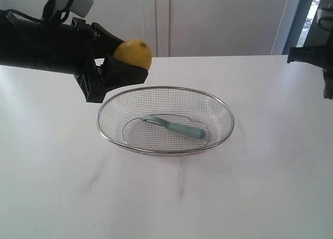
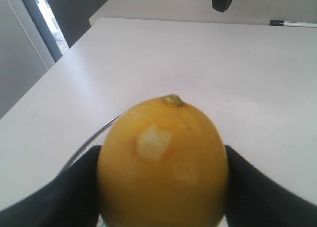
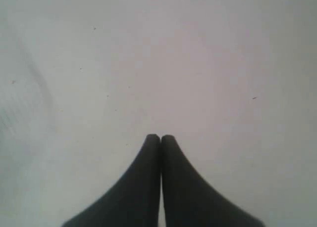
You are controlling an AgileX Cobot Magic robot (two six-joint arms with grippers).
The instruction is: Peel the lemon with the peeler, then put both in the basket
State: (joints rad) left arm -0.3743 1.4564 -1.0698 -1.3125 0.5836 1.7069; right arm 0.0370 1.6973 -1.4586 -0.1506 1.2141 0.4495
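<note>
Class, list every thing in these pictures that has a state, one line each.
lemon: held in the air, one pale scraped patch
peeler: lying in the basket
basket: upright, holding only the peeler
left gripper: shut on the lemon
right gripper: shut, empty

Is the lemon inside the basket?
No, the left gripper holds the lemon up in the air; only the peeler lies in the basket.

A white table [image 1: 250, 197] fills most of the scene, its top marked by a faint grey smudge [image 1: 94, 177] on the near side and a few tiny dark specks [image 3: 254, 97]. Behind it stand pale panels [image 1: 208, 20], possibly cupboard doors, with a bright window strip [image 1: 315, 10] at the far right.
</note>
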